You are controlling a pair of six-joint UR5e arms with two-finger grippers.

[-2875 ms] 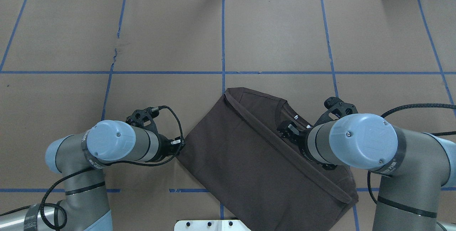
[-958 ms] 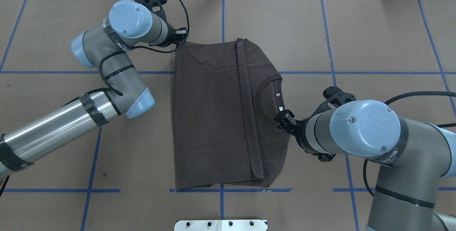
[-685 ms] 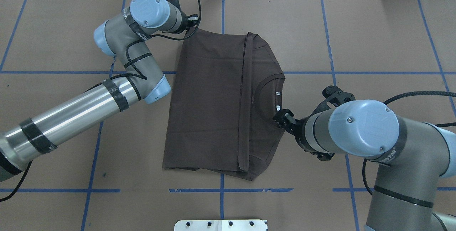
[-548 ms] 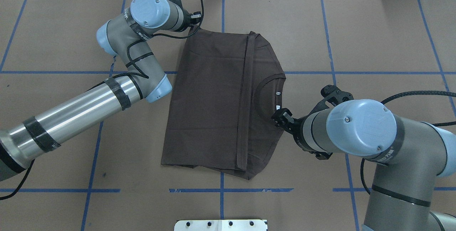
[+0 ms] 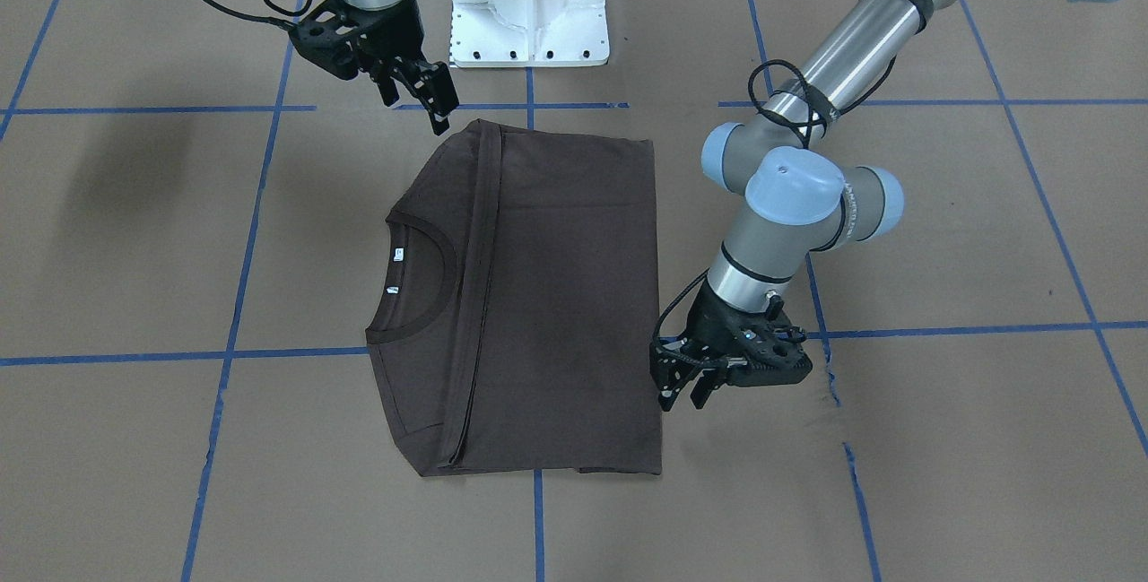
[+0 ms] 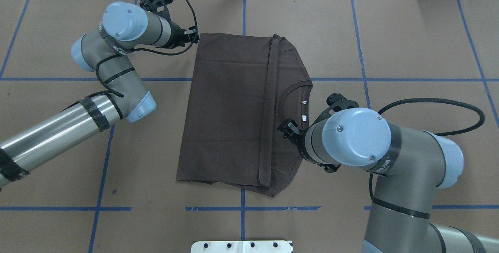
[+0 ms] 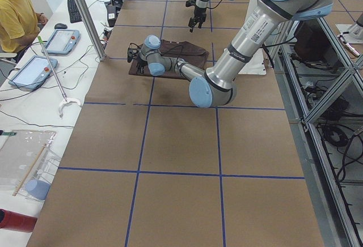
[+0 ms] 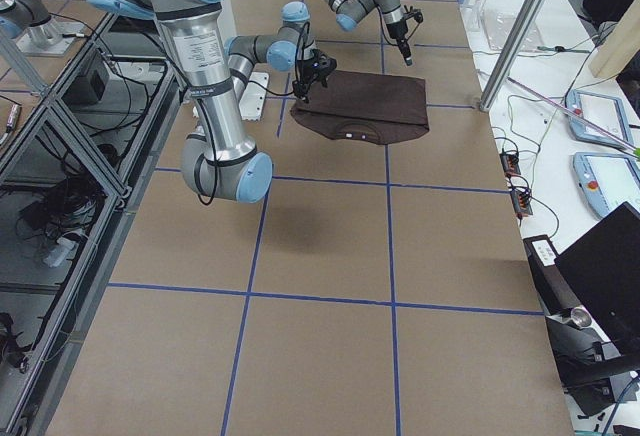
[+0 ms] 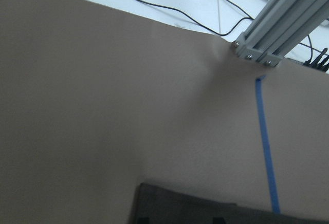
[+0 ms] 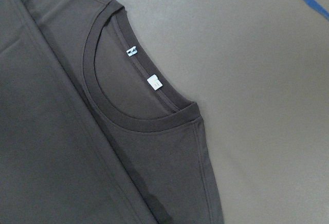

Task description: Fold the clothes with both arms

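The T-shirt (image 6: 230, 108) lies folded flat at mid-worktop (image 6: 409, 42); its far corner, held up half a second ago, now rests down; the left fingers (image 5: 665, 392) stand apart and empty just beside that edge; the right fingers (image 5: 436, 105), also apart, now hover nearer over the collar side; we judge this fold released and the next grasp pending.
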